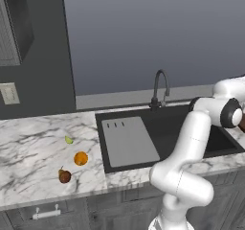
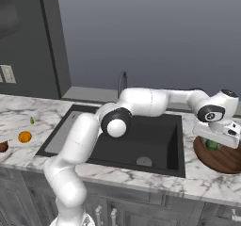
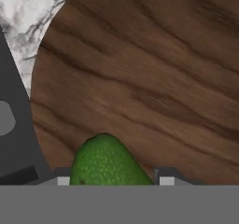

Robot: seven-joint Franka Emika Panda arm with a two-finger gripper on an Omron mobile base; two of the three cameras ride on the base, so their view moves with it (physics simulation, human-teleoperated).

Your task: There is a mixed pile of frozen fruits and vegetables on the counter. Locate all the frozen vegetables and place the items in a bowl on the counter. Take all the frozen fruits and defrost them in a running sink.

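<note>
Green ball | held between fingers | directly above bowl | release drops it in

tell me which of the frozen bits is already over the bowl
The dark green item, between the gripper fingers above the brown bowl. The pale green bit, orange ball and brown stemmed fruit lie left of the sink.
</note>
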